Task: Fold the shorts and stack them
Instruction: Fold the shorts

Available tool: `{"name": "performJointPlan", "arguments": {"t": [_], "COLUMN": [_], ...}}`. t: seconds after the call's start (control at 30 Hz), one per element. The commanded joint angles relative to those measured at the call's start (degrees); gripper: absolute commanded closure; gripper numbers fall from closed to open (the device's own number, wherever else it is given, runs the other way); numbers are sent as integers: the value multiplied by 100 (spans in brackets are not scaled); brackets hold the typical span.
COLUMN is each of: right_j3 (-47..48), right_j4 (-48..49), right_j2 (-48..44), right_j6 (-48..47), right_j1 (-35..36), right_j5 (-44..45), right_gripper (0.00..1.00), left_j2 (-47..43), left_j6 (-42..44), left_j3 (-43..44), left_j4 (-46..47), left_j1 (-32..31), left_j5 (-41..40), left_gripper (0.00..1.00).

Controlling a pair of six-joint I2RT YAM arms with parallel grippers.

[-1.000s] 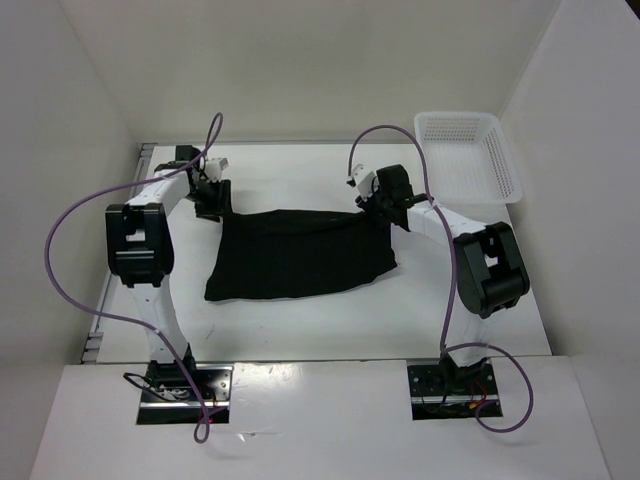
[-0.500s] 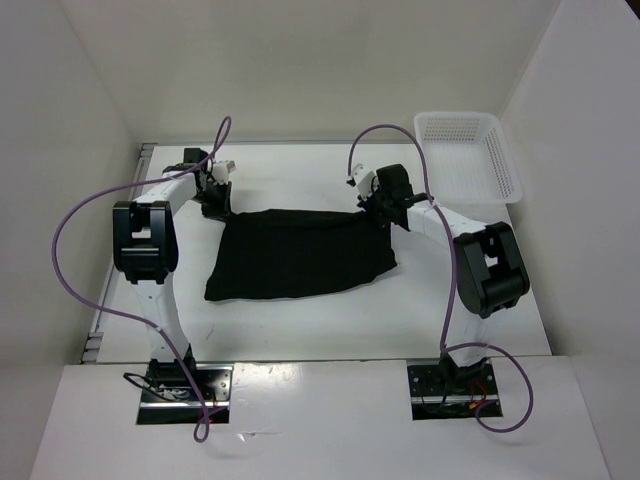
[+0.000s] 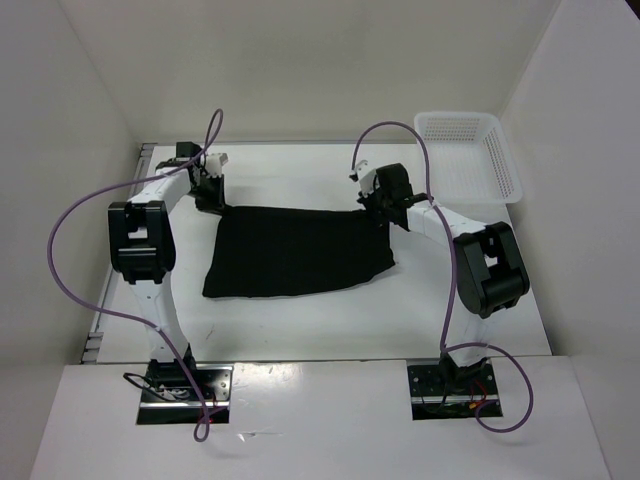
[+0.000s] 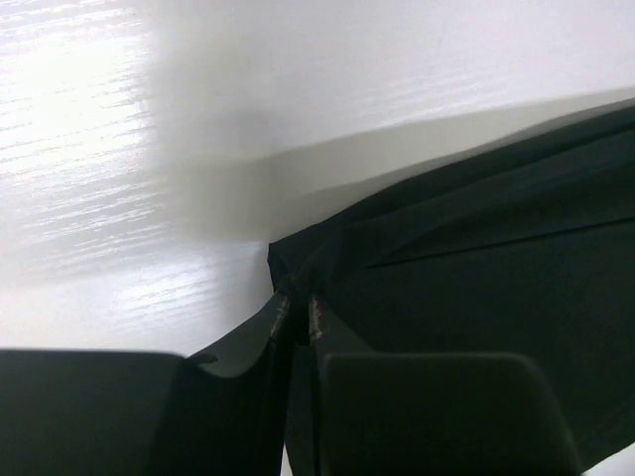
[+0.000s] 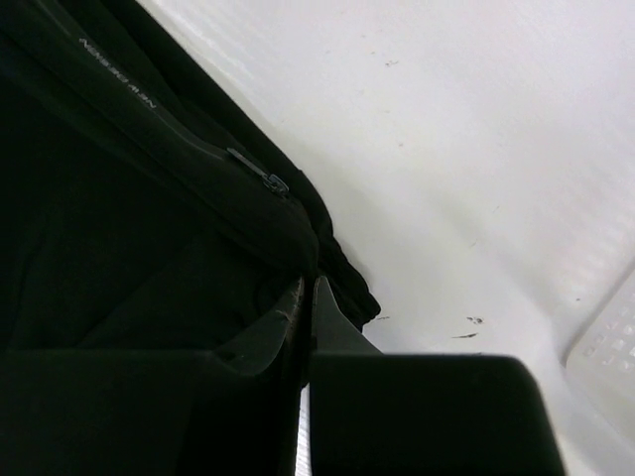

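The black shorts (image 3: 295,252) lie spread flat on the white table, mid-table. My left gripper (image 3: 212,197) is shut on the far left corner of the shorts (image 4: 417,258); its jaws pinch the fabric edge (image 4: 295,302). My right gripper (image 3: 381,212) is shut on the far right corner of the shorts (image 5: 149,198), beside a small zipper pull (image 5: 266,180). Both held corners are lifted slightly off the table.
A white mesh basket (image 3: 470,155) stands at the back right corner, its edge showing in the right wrist view (image 5: 610,342). White walls enclose the table on three sides. Purple cables loop over both arms.
My left gripper has moved a little toward the back with its corner, pulling the far edge of the shorts straighter. The right gripper has shifted only slightly.
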Motion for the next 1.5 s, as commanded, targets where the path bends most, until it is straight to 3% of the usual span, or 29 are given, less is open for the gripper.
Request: {"name": "performJointPlan", "arguments": {"t": [0.0, 0.07, 0.1, 0.13, 0.2, 0.23, 0.33, 0.53, 0.67, 0.87, 1.17, 1.33, 1.47], "right_j3": [42, 105, 157, 209, 349, 420, 710, 939, 493, -528, -1126, -1179, -1179], "right_j4": [472, 621, 683, 684, 684, 623, 263, -1010, -1750, -1567, -802, -626, -512], "right_j2": [-14, 57, 144, 223, 224, 224, -30, -750, -997, -945, -585, -198, 48], "right_j6": [388, 467, 563, 564, 564, 564, 722, 1670, 2697, 3604, 3605, 3798, 4070], "right_j1": [-44, -44, -44, -44, -44, -44, -44, -96, -306, -711, -764, -764, -764], "right_j5": [329, 548, 645, 733, 786, 838, 787, 638, -204, -672, -1947, -1552, -1429], "right_gripper": [100, 99, 93, 64, 43, 23, 7, 6, 6, 6, 6, 9, 19], "left_j2": [-113, 27, 115, 168, 238, 291, 291, 291, 239, -86, -306, -306, -254], "left_j6": [36, 36, 36, 36, 36, 36, 36, 36, 36, 36, 36, 36, 36], "left_j3": [202, 307, 308, 360, 439, 526, 580, 694, 694, 589, 176, 53, 53], "left_j4": [82, 82, 82, 82, 82, 82, 29, -85, -234, -525, -823, -876, -876], "left_j1": [43, 43, 43, 43, 43, 43, 43, 43, 43, 43, 43, 43, 43], "left_j5": [61, 113, 113, 113, 113, 52, 52, -54, -168, -387, -616, -616, -616], "left_gripper": [85, 77, 76, 74, 70, 67, 62, 57, 54, 52, 50, 50, 50]}}
